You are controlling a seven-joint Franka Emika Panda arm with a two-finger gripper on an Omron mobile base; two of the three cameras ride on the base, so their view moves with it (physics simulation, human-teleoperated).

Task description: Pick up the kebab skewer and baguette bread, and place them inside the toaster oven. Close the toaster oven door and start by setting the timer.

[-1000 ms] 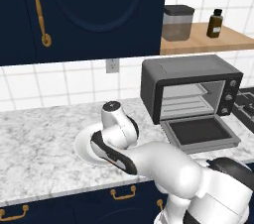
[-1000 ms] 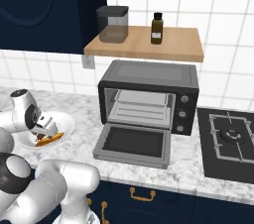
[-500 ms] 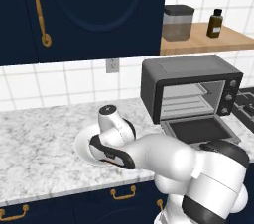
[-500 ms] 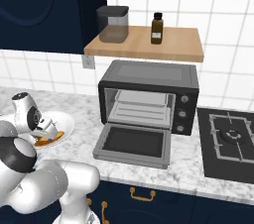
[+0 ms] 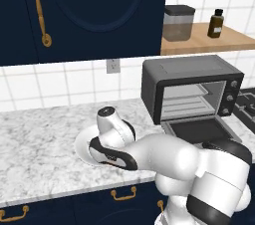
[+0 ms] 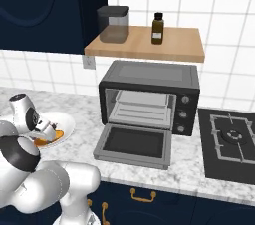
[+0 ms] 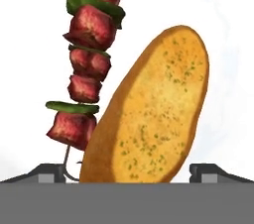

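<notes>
The baguette bread [image 7: 154,114], an orange-tan loaf, lies on a white plate [image 7: 228,94] with the kebab skewer [image 7: 87,64] of red meat and green pepper close on its left. My gripper [image 7: 131,171] is open just above the plate. One dark fingertip [image 7: 49,171] stands on each side of the near end of the baguette, with small gaps to it. In the right base view the hand [image 6: 42,128] hangs low over the plate [image 6: 65,121]. The toaster oven [image 5: 191,89] [image 6: 149,94] stands to the right, its door [image 5: 199,130] [image 6: 133,144] folded down flat.
A wooden shelf [image 6: 144,45] over the oven carries a grey canister [image 6: 113,24] and a dark bottle [image 6: 158,28]. A stovetop [image 6: 230,144] lies right of the oven. Dark cabinets hang above the marble counter [image 5: 35,144]. My own arm [image 5: 164,154] arcs over the counter's front.
The hand has sunk a little lower onto the plate, and the arm has folded further over the counter. The jaws stay wide; the food has not moved.
</notes>
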